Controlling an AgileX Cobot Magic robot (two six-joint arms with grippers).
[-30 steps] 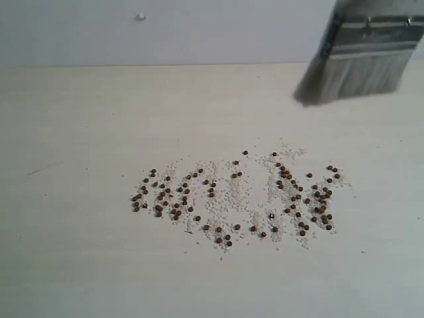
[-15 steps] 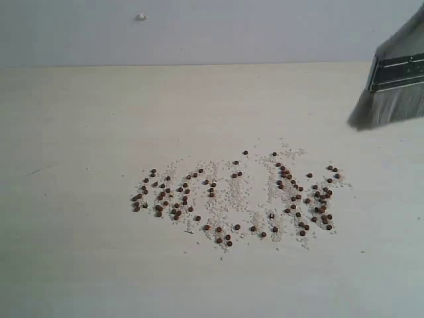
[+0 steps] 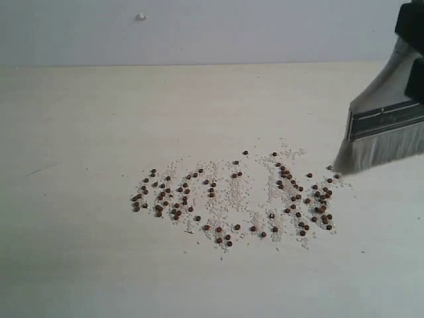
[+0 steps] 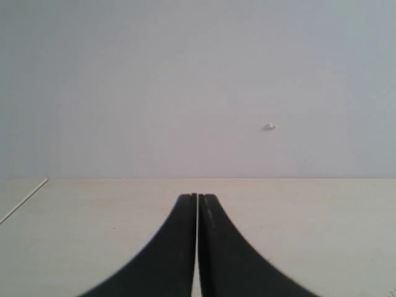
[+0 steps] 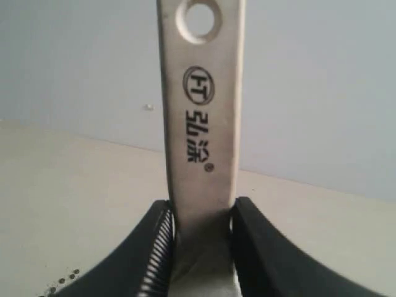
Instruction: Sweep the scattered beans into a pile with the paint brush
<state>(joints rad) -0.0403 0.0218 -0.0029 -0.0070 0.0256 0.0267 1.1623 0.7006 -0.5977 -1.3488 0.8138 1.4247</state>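
Note:
Small dark reddish-brown beans (image 3: 235,199) lie scattered in a broad band on the pale table, mixed with fine whitish grains. The paint brush (image 3: 384,132) hangs tilted at the right edge of the exterior view; its whitish-grey bristles (image 3: 371,156) show beside the right end of the band, still well above the table. In the right wrist view my right gripper (image 5: 202,213) is shut on the brush's silver-grey handle (image 5: 201,124), whose holed end sticks out past the fingers. A few beans (image 5: 62,281) show low in that view. My left gripper (image 4: 197,198) is shut on nothing, over bare table.
A grey wall stands behind the pale table (image 3: 79,119), with a small white speck (image 3: 140,16) on it. A table edge line (image 4: 21,201) shows in the left wrist view.
The brush has moved right and then come down. Its bristles now show beside the right end of the bean band in the exterior view, still well above the table. The beans have not moved.

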